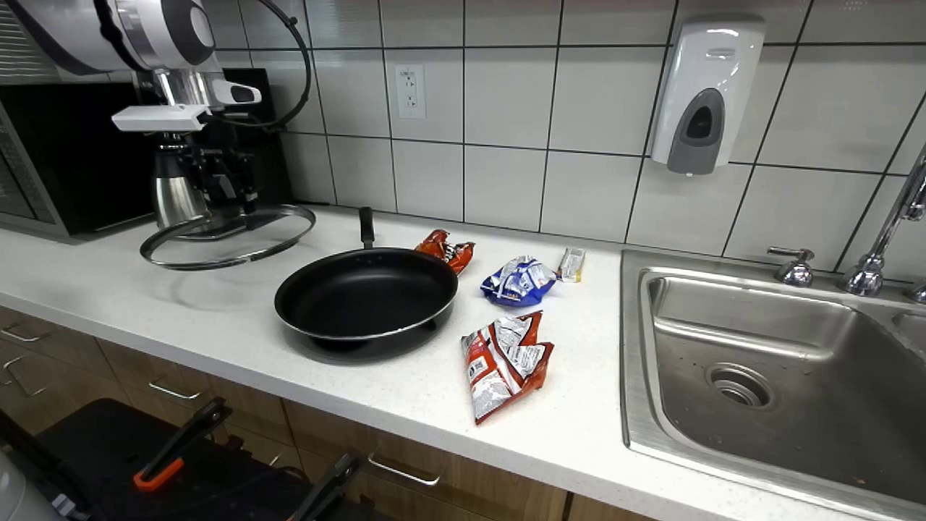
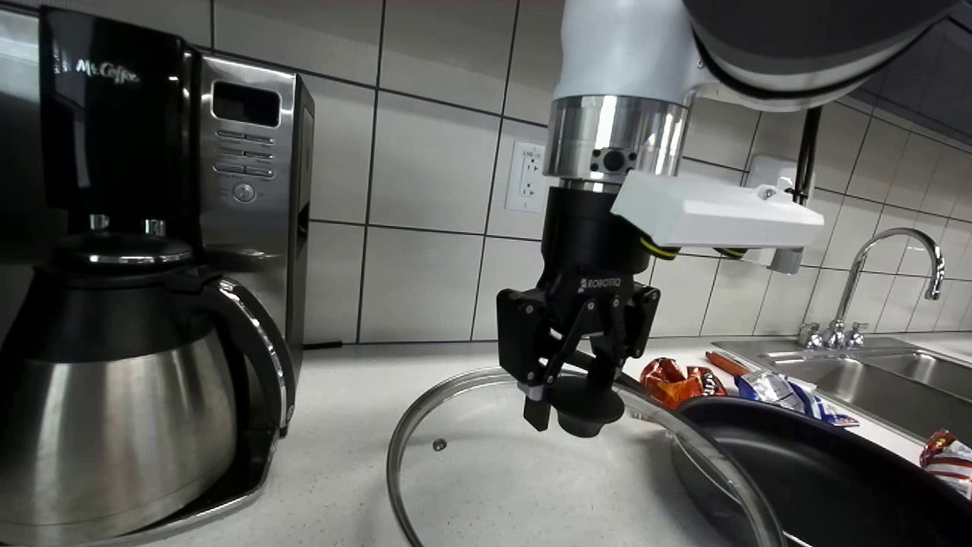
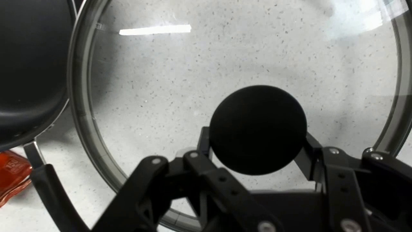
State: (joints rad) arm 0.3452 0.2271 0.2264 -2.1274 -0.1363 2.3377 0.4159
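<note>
Closest to the camera in the wrist view, the tool [image 3: 257,148] pinches the black knob [image 3: 257,127] of a glass lid [image 3: 173,80]. The lid spreads out directly below the tool, held clear of the table [image 1: 579,427], between a coffee pot [image 2: 114,433] and a frying pan [image 1: 365,293] (seen from the wrist, the lid's rim [image 3: 82,106] overlaps the pan). Between the pan and the sink [image 1: 636,362] lie a red snack bag [image 1: 506,365] and a blue snack bag [image 1: 519,282].
</note>
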